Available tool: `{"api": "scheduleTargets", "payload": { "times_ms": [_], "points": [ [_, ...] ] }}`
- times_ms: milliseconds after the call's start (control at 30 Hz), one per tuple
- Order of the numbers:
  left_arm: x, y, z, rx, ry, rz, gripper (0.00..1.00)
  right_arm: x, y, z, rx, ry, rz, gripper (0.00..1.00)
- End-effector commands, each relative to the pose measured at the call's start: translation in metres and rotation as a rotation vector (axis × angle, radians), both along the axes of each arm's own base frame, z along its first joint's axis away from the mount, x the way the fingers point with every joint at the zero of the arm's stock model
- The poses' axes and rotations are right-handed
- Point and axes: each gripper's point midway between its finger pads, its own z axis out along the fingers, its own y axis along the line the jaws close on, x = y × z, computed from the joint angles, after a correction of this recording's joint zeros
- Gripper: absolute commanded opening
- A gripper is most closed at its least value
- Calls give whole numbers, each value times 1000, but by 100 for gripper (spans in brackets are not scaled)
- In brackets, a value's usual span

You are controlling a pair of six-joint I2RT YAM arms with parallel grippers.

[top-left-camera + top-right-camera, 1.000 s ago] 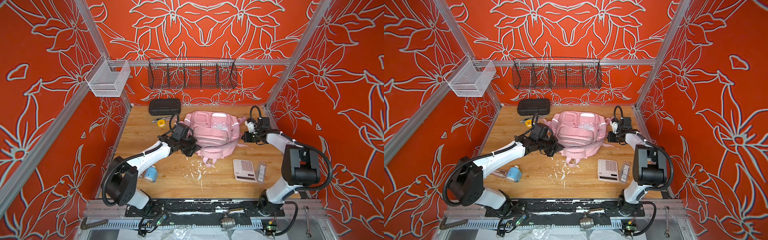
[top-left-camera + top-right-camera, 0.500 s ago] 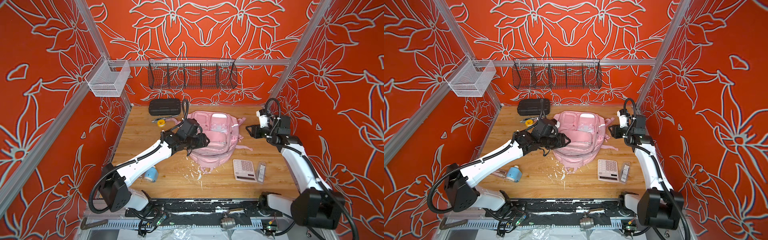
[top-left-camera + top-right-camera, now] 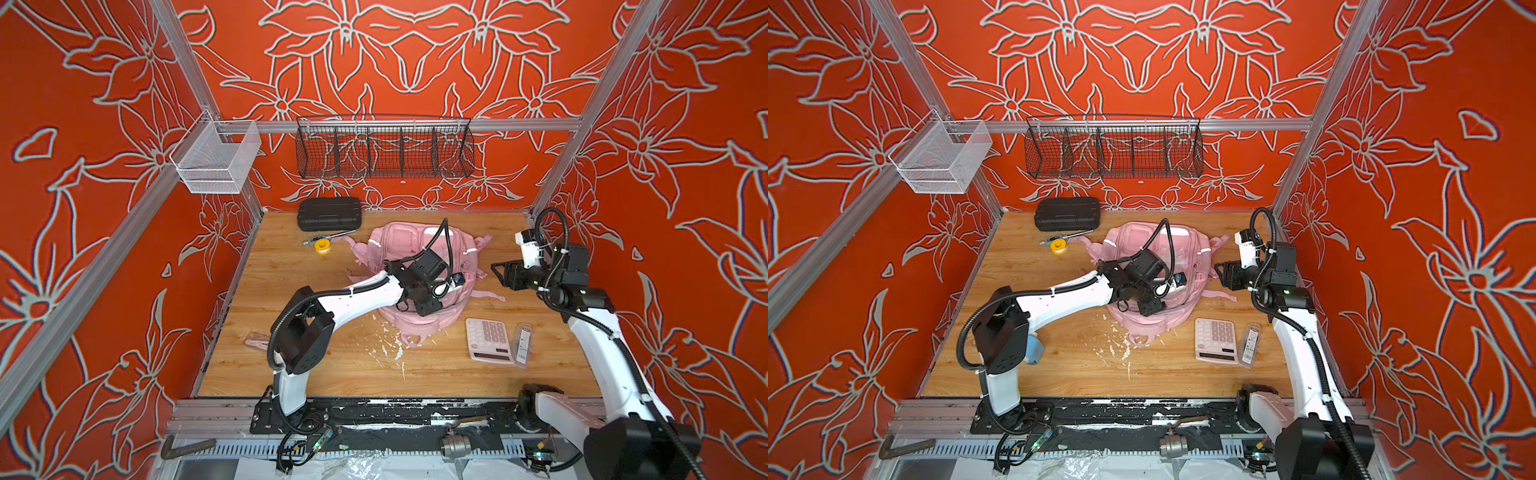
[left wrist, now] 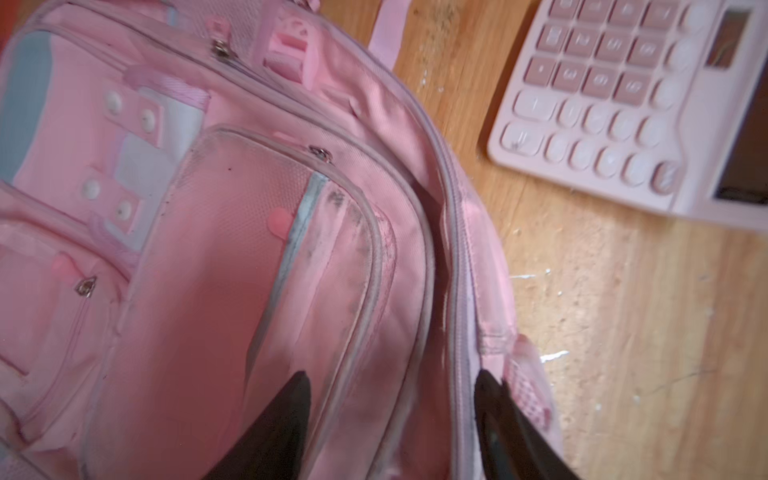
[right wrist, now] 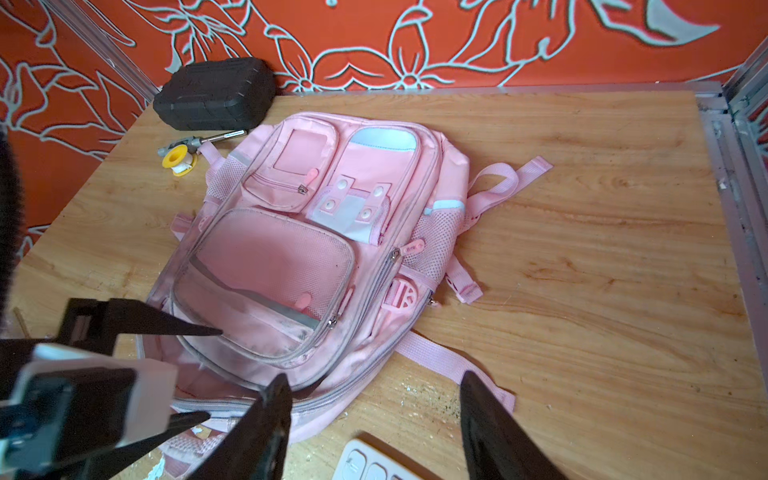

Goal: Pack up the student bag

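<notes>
The student bag, pale pink with zipped front pockets, lies flat mid-table in both top views. Its front fills the left wrist view and shows whole in the right wrist view. My left gripper hovers open above the bag's near end, its fingertips either side of the main zipper, nothing pinched. Both left fingers show in the right wrist view. My right gripper is open and empty, raised to the right of the bag above a loose strap.
A pink calculator and a clear slim pack lie right of the bag's near end. A black ribbed case, a metal tool and a yellow tape roll sit at the back left. Wire baskets hang on the walls.
Both grippers went from shut on the bag's sides to open and let it go. The left arm swung right over the bag; the right arm lifted and drew back to the right.
</notes>
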Motion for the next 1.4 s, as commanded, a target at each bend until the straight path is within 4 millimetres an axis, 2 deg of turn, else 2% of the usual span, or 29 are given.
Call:
{"api": "scheduleTargets", "payload": {
  "times_ms": [0,167,400,500,533,633,700,833,967,1067,1167,1367],
  "points": [
    [18,-15,4,22,-100,-117,63,-4,4,-6,-1,22,18,66],
    [36,-27,-9,1,-133,-73,63,-2,2,-15,-13,43,18,65],
    [57,-28,-28,55,-166,-14,60,5,2,-24,-12,49,26,64],
    [65,-28,-28,49,-172,18,46,9,6,-18,15,39,38,62],
    [64,-29,-24,29,-167,20,37,11,7,-16,17,34,41,62],
    [64,-26,-10,-15,-162,31,0,12,11,-11,21,11,55,61],
    [62,-22,6,-40,-165,41,0,13,15,-9,27,3,68,61],
    [55,-16,55,-150,-248,30,0,13,32,-11,8,-11,148,60],
    [51,5,105,-250,-293,40,0,16,52,-13,-37,-43,257,59],
    [48,21,129,-303,-316,40,0,19,68,-11,-77,-89,364,59],
    [45,34,144,-335,-338,37,0,21,81,-14,-135,-129,489,58],
    [35,51,152,-376,-349,10,0,41,86,-33,-210,-110,604,55]
  ]
}}
